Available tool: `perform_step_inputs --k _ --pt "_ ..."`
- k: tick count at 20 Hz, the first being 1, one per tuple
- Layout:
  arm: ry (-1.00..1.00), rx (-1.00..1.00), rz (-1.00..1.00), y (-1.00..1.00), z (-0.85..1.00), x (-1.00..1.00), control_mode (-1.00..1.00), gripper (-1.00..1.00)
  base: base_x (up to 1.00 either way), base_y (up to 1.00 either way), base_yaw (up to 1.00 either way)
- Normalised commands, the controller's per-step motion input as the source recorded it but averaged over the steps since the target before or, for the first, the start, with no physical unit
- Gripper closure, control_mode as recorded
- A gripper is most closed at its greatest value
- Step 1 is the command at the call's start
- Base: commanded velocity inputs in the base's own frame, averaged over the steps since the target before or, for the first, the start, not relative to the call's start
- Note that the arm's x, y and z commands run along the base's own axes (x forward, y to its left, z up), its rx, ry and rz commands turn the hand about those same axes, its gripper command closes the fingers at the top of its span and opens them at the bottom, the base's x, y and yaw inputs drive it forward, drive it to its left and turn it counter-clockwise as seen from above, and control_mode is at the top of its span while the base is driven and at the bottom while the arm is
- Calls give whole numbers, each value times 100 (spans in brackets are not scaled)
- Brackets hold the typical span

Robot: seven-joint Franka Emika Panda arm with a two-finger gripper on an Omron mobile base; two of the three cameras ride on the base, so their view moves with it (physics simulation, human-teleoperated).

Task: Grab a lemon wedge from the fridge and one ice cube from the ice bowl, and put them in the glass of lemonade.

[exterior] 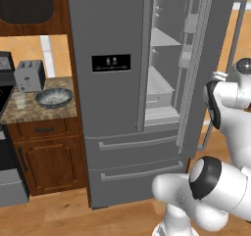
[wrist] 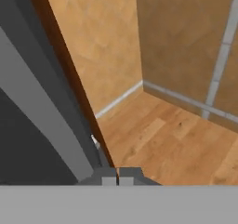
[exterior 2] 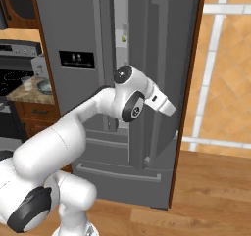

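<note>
Fridge (exterior: 112, 98) stands upright, right door swung open; fingers (wrist: 117, 177) pressed together, empty.

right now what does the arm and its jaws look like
The arm is glossy white, built of rounded tubular segments with black bands and caps at the joints. The gripper ends in two small, blocky dark grey jaws with paler tips, seen in the hand view.

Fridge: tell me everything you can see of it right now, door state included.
The fridge is a tall dark grey French-door unit, metallic-looking, with long vertical handles, a black dispenser panel on its closed left door and two shut drawers below. The right door stands open, exposing pale shelves and door bins. It stands on the wood floor, flush against the wooden counter cabinet on its left.
</note>
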Motion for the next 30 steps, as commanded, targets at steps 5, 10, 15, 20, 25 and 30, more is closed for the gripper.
perform_step_inputs --k 5,10,15,20,25,30 --pt "2 2 -11 -32 3 -5 -100 100 0 0 0" --pt "-1 1 0 6 35 -57 -100 -100 0 0 0" --pt "-2 0 0 28 40 -55 -100 -100 0 0 0" --pt "2 -6 6 93 75 -29 -100 -100 0 0 0" --pt "24 -32 15 100 53 10 -100 -100 0 0 0" --pt "19 -43 10 97 0 40 -100 -100 0 0 0"
